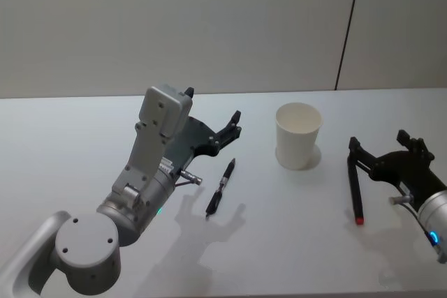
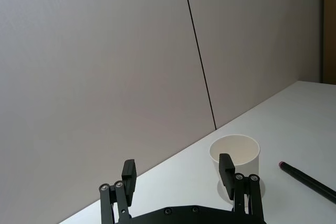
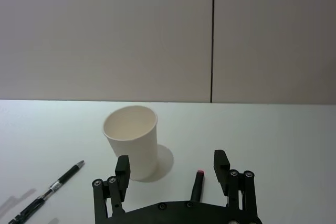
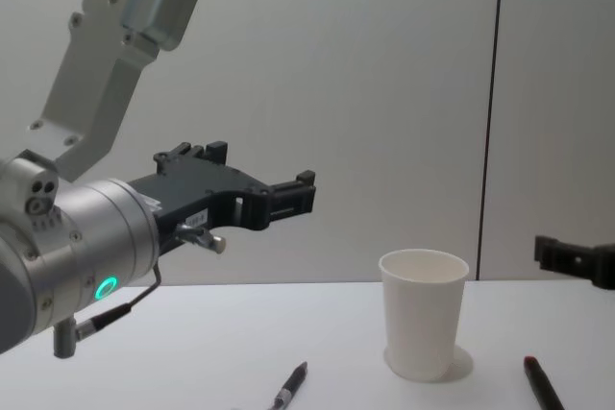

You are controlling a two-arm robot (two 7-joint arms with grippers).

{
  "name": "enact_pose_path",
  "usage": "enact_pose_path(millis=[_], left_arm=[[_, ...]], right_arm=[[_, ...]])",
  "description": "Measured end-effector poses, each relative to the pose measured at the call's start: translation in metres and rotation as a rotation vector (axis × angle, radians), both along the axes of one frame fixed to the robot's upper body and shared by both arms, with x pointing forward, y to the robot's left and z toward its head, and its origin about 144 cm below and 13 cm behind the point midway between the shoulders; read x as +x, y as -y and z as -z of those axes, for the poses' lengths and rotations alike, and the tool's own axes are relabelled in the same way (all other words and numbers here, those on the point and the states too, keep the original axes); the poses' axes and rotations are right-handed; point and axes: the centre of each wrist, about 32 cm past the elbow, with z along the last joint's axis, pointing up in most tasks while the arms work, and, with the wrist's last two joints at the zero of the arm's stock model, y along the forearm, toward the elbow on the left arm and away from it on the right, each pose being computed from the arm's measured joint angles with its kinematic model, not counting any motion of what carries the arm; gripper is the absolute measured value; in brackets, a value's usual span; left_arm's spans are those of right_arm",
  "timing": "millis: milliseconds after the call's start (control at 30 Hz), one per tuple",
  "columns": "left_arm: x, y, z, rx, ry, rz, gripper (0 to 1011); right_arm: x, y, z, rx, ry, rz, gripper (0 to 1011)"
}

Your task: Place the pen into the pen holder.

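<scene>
A black pen [image 1: 221, 188] with a silver clip lies on the white table, left of the pen holder [image 1: 298, 135], a plain white paper cup standing upright and empty. My left gripper [image 1: 230, 129] hangs open in the air above and behind this pen, holding nothing; its wrist view shows the open gripper [image 2: 177, 174] facing the cup [image 2: 234, 153]. A second black pen with a red end [image 1: 355, 190] lies to the right of the cup. My right gripper [image 1: 378, 141] is open just above that pen's far part, and the red end [image 3: 199, 173] shows between its fingers.
The table [image 1: 84, 137] is bare white, with free room on the left and along the front. A grey wall [image 1: 209, 26] with a dark vertical seam stands behind it. In the chest view the cup [image 4: 421, 324] stands between the two pens.
</scene>
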Motion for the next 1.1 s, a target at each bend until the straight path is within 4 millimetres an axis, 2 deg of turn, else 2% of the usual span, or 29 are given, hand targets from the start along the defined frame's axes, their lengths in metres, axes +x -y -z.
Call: enact_pose_path(millis=[533,1100], left_arm=[[0.0,0.0,0.0,0.0,0.0,0.0,1003],[0.0,0.0,0.0,0.0,0.0,0.0,1003]], right_arm=[[0.019,-0.01,0.005,0.017,-0.171,0.125,1002],[0.042,-0.03,0.025,-0.008,-0.311,0.207,1001]])
